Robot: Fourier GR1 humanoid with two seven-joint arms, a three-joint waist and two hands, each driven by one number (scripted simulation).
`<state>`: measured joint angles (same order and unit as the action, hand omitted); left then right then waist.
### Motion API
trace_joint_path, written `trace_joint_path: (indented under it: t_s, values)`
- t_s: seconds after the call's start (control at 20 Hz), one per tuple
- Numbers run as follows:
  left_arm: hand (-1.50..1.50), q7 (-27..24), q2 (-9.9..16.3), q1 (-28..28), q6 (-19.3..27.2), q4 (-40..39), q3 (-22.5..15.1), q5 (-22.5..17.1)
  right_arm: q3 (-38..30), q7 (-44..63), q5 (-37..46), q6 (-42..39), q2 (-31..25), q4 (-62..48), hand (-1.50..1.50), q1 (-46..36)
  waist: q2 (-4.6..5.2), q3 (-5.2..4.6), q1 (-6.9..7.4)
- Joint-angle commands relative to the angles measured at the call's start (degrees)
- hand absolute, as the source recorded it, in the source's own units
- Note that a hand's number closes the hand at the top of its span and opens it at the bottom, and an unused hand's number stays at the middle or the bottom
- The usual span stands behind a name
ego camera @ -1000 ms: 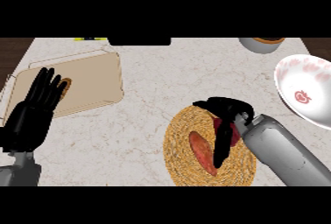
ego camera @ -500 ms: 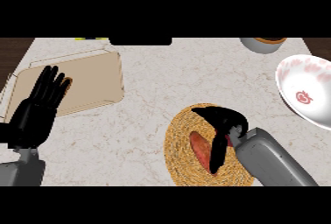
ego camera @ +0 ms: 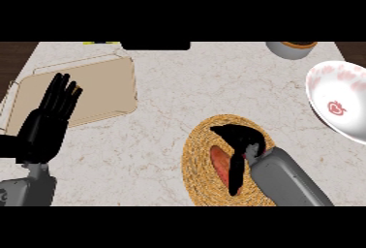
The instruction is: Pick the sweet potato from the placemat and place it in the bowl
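Right hand (ego camera: 241, 145) fingers curled over sweet potato (ego camera: 220, 163) (on placemat (ego camera: 196, 164)), left hand (ego camera: 49, 121) spread

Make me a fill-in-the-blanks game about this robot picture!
1. The sweet potato lies on the round woven ____.
2. The hand over the sweet potato is the robot's ____ hand.
3. The white bowl with red marks sits at the picture's ____ edge.
4. The left hand rests with its fingers ____.

Missing words: placemat; right; right; open
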<state>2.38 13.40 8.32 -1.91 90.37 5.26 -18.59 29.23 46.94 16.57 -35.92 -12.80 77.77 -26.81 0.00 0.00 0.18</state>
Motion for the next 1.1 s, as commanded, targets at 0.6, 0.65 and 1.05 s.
trace_joint_path:
  t_s: [0.6,0.65,1.05]
  values:
    - [0.00,2.7,-1.3,-1.8,-1.0,4.1,1.4,0.1,2.3,-18.3,16.1,-1.7,-0.3,-11.3,1.50,-2.3,0.09,0.03,0.40]
    - [0.00,-2.5,-1.7,-1.2,-2.3,-1.6,1.8,2.0,3.2,-14.5,16.4,-2.8,1.0,-4.5,1.50,1.5,0.02,0.00,-0.12]
    - [0.00,0.1,-0.2,-2.7,-1.1,0.6,4.1,1.1,4.7,-42.5,18.9,2.4,-22.3,13.8,1.50,10.8,-1.09,0.25,-4.36]
